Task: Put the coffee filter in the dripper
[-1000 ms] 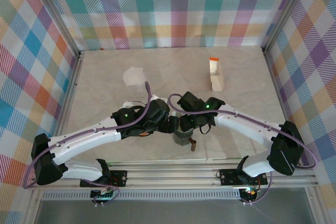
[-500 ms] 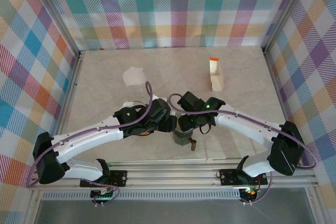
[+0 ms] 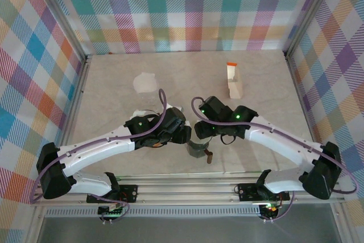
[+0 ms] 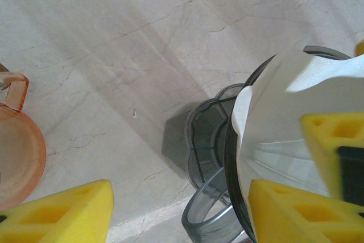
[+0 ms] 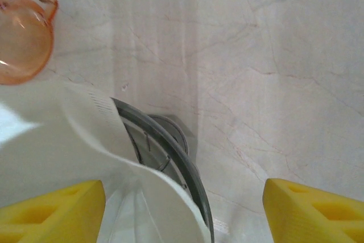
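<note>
Near the front edge of the table [image 3: 114, 95], between the two wrists, the grey dripper [image 3: 197, 148] is standing upright on the marble-like surface. The white coffee filter [image 4: 284, 95] is sitting in the mouth of the dripper. Its lower part is going down inside the dark rim, and its upper edge is rising above the rim and bending a little outward.

The left gripper [image 4: 181, 197] is hanging over the dripper from the left side with its yellow fingers spread. One finger is staying over bare table, apart from everything. The other one is lying against the filter paper at the rim, and nothing is being pinched between them.

The right gripper [image 5: 183, 186] is coming from the opposite side, and its jaws are standing wide as well. One yellow finger is resting at the white paper, while the other is hovering over the empty surface well apart from the dripper. This pincer is also not clamping anything. In the left wrist view, one of its yellow fingers is showing over the filter.

A translucent orange cup [image 4: 17, 160] is standing near the dripper, under the left arm. Farther back, a white paper piece [image 3: 145, 82] is lying flat, and a small cardboard box [image 3: 234, 83] with an orange end is standing toward the right.
</note>
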Controlling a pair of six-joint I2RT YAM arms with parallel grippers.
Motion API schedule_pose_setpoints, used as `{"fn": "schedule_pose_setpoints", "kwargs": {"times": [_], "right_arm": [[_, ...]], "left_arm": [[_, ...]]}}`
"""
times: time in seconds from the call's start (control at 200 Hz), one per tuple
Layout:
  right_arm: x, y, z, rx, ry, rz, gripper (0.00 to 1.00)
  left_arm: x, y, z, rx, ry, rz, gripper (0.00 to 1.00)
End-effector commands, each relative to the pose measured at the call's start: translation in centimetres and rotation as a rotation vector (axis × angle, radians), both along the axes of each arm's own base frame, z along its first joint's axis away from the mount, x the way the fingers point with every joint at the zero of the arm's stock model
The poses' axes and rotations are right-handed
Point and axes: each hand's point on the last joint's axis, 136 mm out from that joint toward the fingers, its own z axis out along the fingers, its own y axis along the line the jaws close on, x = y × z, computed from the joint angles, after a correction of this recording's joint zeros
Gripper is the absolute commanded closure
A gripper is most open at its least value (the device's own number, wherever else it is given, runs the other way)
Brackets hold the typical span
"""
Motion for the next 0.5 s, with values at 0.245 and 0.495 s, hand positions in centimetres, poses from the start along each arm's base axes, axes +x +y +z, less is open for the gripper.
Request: {"fn": "schedule_pose_setpoints", "kwargs": {"times": [0.245,0.495], "right_arm": [[0.3,-4.0,1.2,-0.017,-0.037,-0.111,0.27],[0.3,-5.0,0.3,-0.052,-0.034,-0.141,0.27]], "left_arm": [[0.0,0.3,-0.9,0.018,0.020,0.003,0.36],[0.0,0.3,-1.0,0.021,0.024,0.006,0.36]]}}
